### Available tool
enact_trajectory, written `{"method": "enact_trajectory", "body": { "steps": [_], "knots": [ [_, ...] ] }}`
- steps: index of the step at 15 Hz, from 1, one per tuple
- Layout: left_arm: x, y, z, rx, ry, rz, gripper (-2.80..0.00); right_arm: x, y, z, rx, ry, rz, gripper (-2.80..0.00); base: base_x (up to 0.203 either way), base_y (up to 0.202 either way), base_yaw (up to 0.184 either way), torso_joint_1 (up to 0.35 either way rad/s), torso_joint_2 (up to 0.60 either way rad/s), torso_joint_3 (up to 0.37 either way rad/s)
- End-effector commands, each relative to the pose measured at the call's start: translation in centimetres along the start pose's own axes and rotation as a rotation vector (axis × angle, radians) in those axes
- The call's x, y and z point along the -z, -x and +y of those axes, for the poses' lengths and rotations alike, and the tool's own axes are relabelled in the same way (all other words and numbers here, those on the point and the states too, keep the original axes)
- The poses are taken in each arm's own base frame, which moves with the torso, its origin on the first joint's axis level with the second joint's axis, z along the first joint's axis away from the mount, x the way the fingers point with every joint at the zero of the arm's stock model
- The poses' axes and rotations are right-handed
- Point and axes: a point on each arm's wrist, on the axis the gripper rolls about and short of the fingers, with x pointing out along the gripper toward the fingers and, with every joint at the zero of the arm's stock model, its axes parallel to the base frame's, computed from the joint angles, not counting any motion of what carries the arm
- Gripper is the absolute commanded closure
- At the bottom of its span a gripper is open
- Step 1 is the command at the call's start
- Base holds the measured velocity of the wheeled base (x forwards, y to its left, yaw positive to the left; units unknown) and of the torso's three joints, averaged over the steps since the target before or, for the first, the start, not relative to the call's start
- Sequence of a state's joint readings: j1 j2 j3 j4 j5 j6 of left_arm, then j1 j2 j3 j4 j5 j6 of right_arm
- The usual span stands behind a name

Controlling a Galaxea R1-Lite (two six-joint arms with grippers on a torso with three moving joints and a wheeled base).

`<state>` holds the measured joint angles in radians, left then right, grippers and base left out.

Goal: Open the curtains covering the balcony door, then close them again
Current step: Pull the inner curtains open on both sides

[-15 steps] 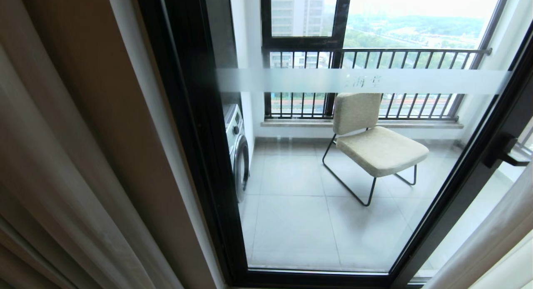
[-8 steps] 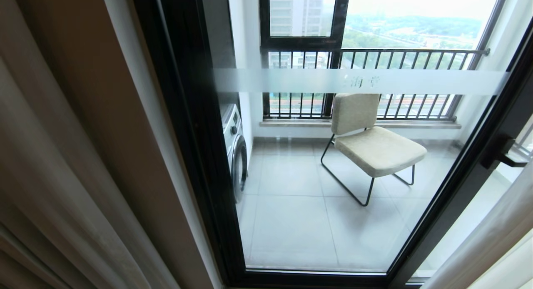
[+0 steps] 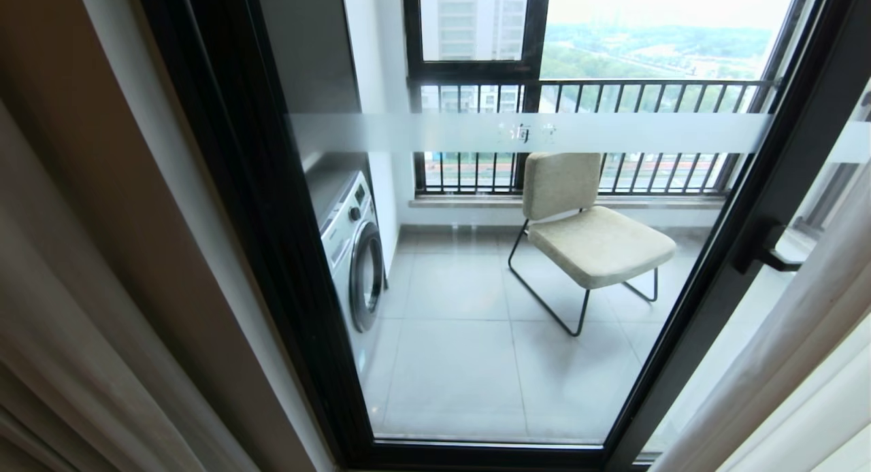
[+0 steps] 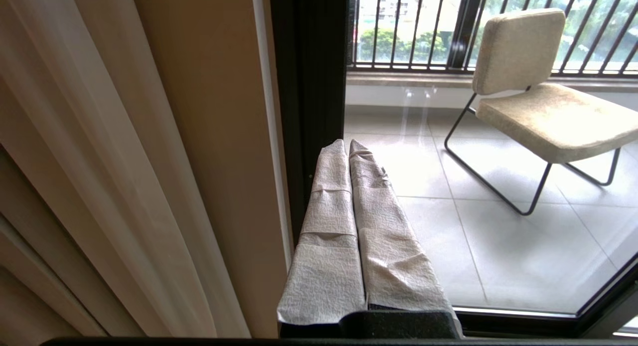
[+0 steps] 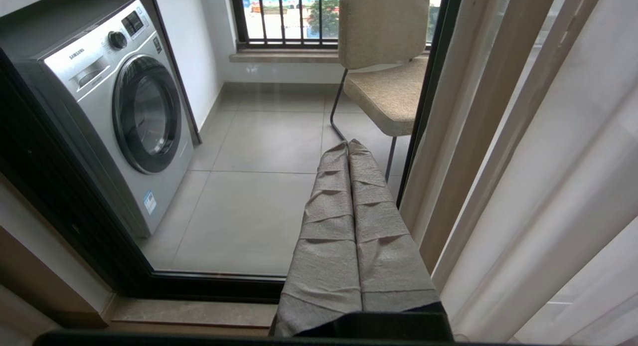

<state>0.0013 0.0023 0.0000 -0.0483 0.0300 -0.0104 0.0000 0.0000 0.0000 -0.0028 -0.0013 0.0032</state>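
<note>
Since a second ago the whole head view has slid: the black door frame now sits further left, and more of the washing machine [image 3: 354,247] shows, which is the camera moving to the right and not the things moving. Nothing in the scene itself has shifted.

At the far left hang the curtains [image 3: 75,309], pale cream folds gathered against a beige wall strip, drawn clear of the glass. Next comes the balcony door [image 3: 272,268], a large glass pane in a thick black frame, shut, with a frosted band [image 3: 531,132] across it bearing small characters. Through the glass, the washing machine stands at the left of the balcony, and a beige chair [image 3: 588,234] on thin black legs stands on the grey tiles, near the railing [image 3: 592,94] of the far window. The door's black handle [image 3: 765,247] sits on the right frame post. At the far right, another cream curtain panel [image 3: 789,363] hangs down, covering the neighbouring pane in part.

Neither arm appears in the head view. In the left wrist view the left gripper [image 4: 349,151] points at the foot of the door frame, its two cloth-wrapped fingers [image 4: 329,226] pressed together with nothing between them. In the right wrist view the right gripper [image 5: 348,149] points at the glass near the right curtain, its wrapped fingers [image 5: 379,226] likewise closed tight and empty. Neither touches the fabric.
</note>
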Motion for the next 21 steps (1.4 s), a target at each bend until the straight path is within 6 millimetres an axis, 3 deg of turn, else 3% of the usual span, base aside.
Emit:
{"method": "enact_trajectory", "body": {
  "steps": [1,13,21],
  "knots": [
    [-0.01,0.01,0.0,-0.001,0.0,-0.002,0.0,0.0,0.0,0.0,0.0,0.0,0.0,0.0,0.0,-0.192,0.0,0.004,0.0,0.005],
    [0.01,0.01,0.0,-0.001,-0.001,0.0,0.0,0.0,0.0,0.0,0.0,0.0,0.0,0.0,0.0,-0.187,0.002,0.002,0.0,0.002],
    [0.0,0.01,0.0,-0.001,0.0,-0.001,0.0,0.0,0.0,0.0,-0.001,0.0,0.0,0.0,0.0,-0.012,-0.001,0.0,0.0,0.0]
  ]
}}
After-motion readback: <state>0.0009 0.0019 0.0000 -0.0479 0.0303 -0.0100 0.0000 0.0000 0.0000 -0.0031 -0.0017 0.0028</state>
